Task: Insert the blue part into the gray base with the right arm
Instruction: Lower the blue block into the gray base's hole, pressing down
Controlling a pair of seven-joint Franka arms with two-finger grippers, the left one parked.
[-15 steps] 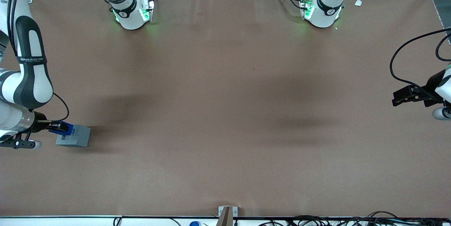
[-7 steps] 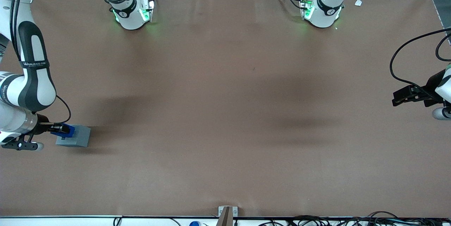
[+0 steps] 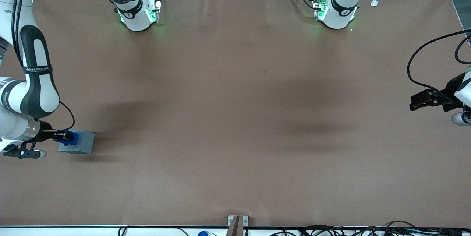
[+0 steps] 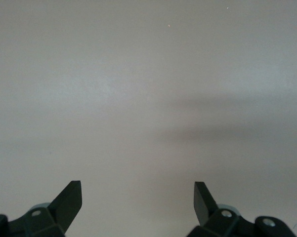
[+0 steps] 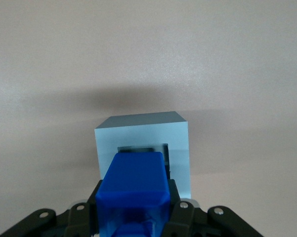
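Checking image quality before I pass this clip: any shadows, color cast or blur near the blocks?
Front view: soft broad shadows on the brown table; the gripper holds the blue part at the gray base. Right wrist view: pale washed-out cast, base looks bluish, shadow beside it; blue part slightly soft.

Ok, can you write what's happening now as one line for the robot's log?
gripper: shut on blue part | blue part: over gray base recess, not fully in | step: inserting

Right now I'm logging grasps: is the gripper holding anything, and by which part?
Yes. The gripper holds the blue part by its two sides, over the gray base.
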